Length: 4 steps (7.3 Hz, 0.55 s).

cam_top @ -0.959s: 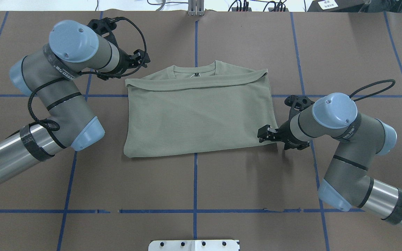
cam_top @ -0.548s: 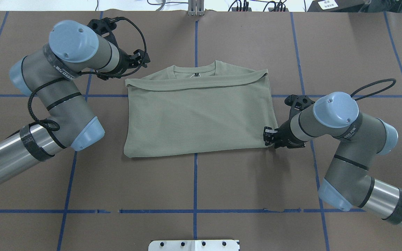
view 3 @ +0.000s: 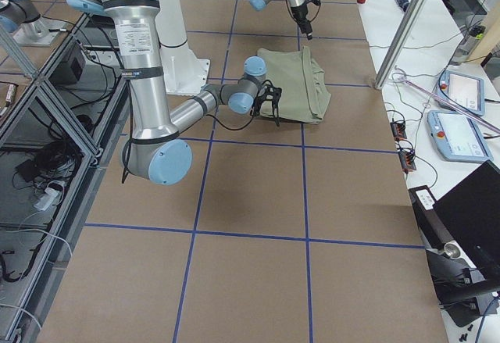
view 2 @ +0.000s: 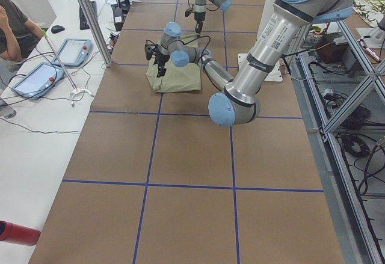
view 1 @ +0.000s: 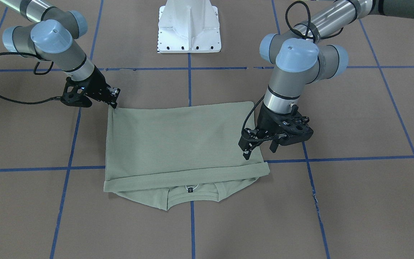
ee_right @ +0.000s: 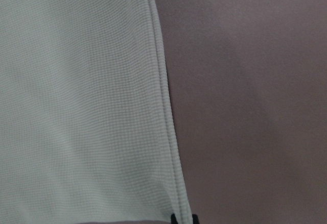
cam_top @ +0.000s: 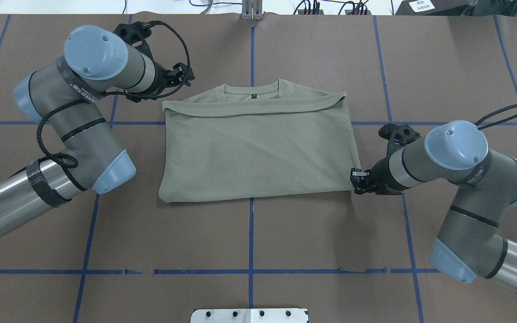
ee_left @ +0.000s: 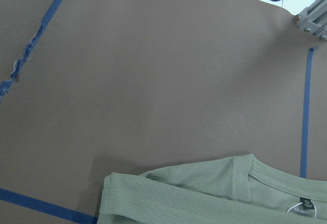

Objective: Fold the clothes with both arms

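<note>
The shirt is lying flat in the middle of the worktop, folded into a rectangle with its lower half turned up over the chest; the hem band is resting just short of the round neck, which is pointing away from the robot (the dark neck label is showing just inside it). The right arm's fingers are sitting low at the near right corner of the fold, drawn together and pinching the side edge there; the right wrist view is showing two dark tips either side of that edge. The left arm's fingers are hanging spread apart and holding nothing, just off the shirt's far left corner and clear of the cloth. Blue tape lines are crossing the brown worktop, one running under the shirt's middle.
</note>
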Each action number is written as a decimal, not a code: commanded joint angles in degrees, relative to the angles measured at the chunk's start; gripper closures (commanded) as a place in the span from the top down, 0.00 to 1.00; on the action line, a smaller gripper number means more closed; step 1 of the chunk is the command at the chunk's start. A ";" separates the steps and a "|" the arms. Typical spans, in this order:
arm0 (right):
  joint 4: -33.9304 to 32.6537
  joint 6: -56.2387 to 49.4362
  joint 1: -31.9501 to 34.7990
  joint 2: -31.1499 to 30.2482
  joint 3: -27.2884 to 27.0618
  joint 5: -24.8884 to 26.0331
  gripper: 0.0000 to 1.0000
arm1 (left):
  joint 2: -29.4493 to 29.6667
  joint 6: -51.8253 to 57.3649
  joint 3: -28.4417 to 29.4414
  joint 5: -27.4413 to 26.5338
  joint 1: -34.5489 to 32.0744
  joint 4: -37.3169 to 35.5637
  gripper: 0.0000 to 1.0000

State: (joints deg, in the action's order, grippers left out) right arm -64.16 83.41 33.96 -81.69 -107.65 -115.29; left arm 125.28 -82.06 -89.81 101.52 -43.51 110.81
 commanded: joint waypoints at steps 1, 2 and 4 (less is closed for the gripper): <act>-0.09 0.00 -3.18 -7.57 -7.98 -0.98 0.00 | -0.12 -0.12 -0.72 -0.18 0.01 -0.07 0.99; -0.09 0.09 -5.98 -11.00 -11.32 -1.68 0.00 | -0.39 -0.12 -1.59 -0.36 0.01 -0.33 0.99; 0.00 0.18 -11.08 -20.55 -18.44 -6.67 0.00 | -0.48 -0.38 -2.83 -1.41 0.44 -0.94 0.99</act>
State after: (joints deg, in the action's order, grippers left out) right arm -64.23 83.55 26.07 -96.07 -121.56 -119.10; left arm 124.87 -82.32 -91.86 100.88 -43.34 110.32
